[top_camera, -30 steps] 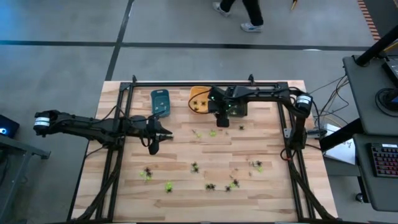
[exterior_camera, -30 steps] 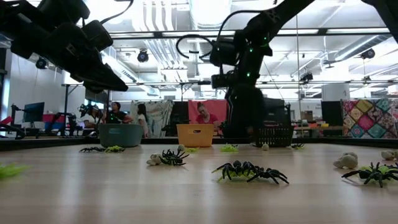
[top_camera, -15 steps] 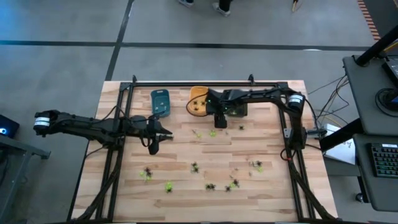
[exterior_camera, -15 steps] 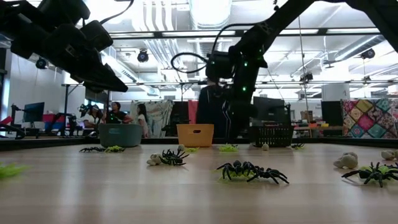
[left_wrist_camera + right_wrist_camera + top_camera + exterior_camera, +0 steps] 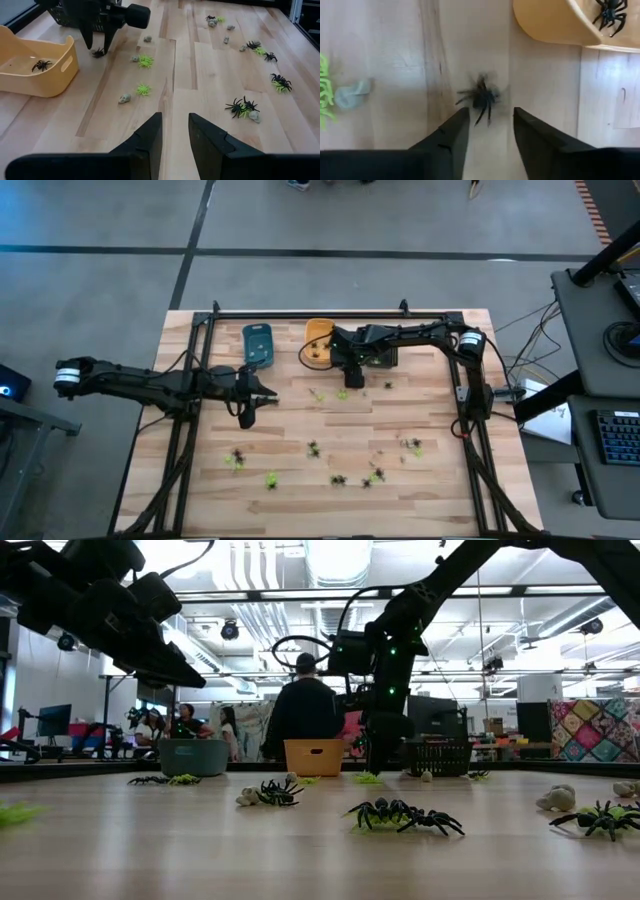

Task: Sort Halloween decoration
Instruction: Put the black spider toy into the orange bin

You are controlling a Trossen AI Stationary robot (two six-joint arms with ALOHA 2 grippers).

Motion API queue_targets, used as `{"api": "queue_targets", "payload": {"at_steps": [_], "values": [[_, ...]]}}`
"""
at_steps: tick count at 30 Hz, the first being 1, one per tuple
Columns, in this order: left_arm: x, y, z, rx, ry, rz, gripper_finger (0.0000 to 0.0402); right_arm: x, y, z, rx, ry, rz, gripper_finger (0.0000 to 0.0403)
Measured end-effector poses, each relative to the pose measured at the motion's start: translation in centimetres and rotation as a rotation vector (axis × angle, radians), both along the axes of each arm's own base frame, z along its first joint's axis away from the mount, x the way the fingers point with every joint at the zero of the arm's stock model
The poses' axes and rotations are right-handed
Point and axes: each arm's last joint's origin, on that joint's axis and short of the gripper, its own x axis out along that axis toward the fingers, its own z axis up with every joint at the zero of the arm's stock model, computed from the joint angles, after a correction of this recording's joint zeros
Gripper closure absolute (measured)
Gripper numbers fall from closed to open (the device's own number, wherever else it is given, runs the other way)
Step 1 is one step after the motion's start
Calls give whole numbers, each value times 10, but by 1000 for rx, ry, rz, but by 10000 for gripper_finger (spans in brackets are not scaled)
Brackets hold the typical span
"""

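Black spider (image 5: pixel 482 98) lies between the right gripper's (image 5: pixel 489 127) parted, empty fingers, newly lowered beside the orange tray (image 5: pixel 560 22); pickup pending.

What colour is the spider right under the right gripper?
Black spider, clearest in the right wrist view.

The high camera is looking straight down on the whole table (image 5: pixel 300 435); the low one is peering level across it. Both wrist cameras are facing the orange tray (image 5: pixel 30 70), the right one from closer.
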Motion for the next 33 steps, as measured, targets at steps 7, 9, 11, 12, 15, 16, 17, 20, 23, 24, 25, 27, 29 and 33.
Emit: {"api": "queue_targets", "payload": {"at_steps": [7,9,11,12,15,16,17,20,23,24,25,27,29,33], "values": [[0,0,0,0,0,0,324,0,0,0,-1,0,27,354],[0,0,0,0,0,0,324,0,1,0,10,-5,31,370],[0,0,0,0,0,0,324,0,1,0,21,-10,34,384],[0,0,0,0,0,0,324,0,1,0,26,-11,36,389],[0,0,0,0,0,0,324,0,1,0,29,-13,37,393],[0,0,0,0,0,1,324,0,1,0,30,-13,37,394],[0,0,0,0,0,0,324,0,1,1,30,-15,37,394],[0,0,0,0,0,0,324,-1,2,6,26,-27,38,394],[0,0,0,0,0,1,324,-3,3,19,16,-55,39,394],[0,0,0,0,0,1,324,-4,3,24,15,-65,40,394],[0,0,0,0,0,0,324,-6,4,28,16,-71,40,394],[0,0,0,0,0,0,324,-8,5,35,35,-83,52,394],[0,0,0,0,0,0,324,-10,7,44,63,-110,68,394],[0,0,0,0,-3,0,324,-10,9,63,58,-207,75,394]]}}
